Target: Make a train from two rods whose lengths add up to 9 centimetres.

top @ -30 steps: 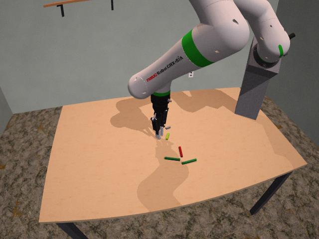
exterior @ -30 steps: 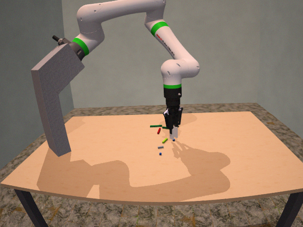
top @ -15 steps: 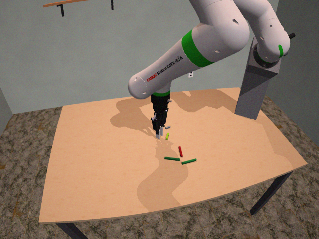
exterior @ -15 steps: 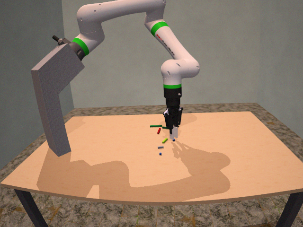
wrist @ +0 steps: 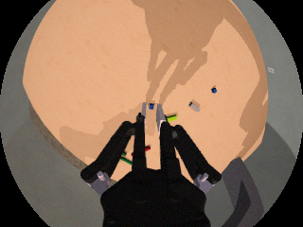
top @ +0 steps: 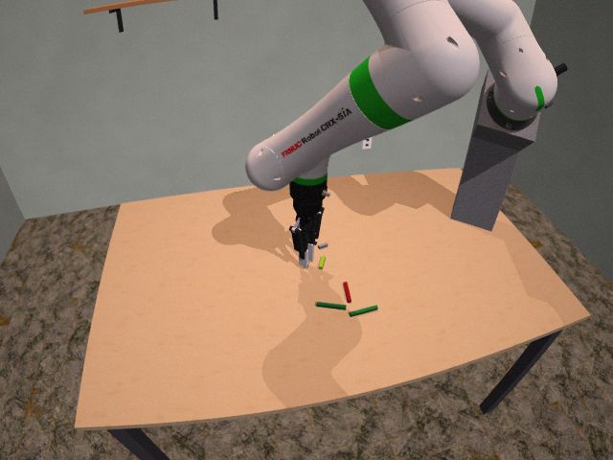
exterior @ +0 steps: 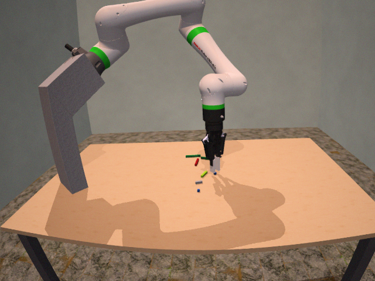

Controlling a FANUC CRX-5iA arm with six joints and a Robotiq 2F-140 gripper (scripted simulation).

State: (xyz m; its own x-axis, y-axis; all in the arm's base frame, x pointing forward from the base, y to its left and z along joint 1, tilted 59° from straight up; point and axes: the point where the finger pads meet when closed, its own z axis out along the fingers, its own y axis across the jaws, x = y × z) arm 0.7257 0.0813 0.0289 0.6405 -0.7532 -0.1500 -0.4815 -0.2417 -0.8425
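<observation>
Top view: five rods show on the wooden table [top: 188, 346] [exterior: 136, 169] [wrist: 95, 57], each apart from the others: one grey rod [top: 323, 245] [exterior: 198, 182] [wrist: 194, 107], one lime rod [top: 322, 262] [exterior: 204, 174] [wrist: 171, 117], one red rod [top: 347, 291] [exterior: 197, 161] [wrist: 148, 148] and two green rods. The first green rod [top: 330, 306] [exterior: 204, 158] and the second green rod [top: 363, 310] [exterior: 193, 156] lie at an angle to each other, their near ends close, with one end of the red rod near that gap. The gripper [top: 307, 260] [exterior: 215, 169] [wrist: 151, 109] points down beside the lime rod.

Exterior view: seven rods can be counted, the same five plus two blue ones. One blue rod [exterior: 215, 173] [wrist: 151, 106] is at the fingertips, partly covered by them; the other blue rod [exterior: 198, 190] [wrist: 214, 90] lies near the grey rod, on the side away from the lime one.

Wrist view: the jaws stand a narrow way apart, gripping nothing, and the first blue rod appears in the gap between their tips. Both blue rods, the grey, the lime and part of the red are visible; green shows only in pieces behind the gripper's linkage

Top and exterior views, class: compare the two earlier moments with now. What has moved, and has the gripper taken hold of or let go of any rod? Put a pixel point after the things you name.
Nothing has visibly changed. The gripper [top: 306, 262] [exterior: 215, 170] [wrist: 151, 109] was neither seen taking hold nor letting go.
</observation>
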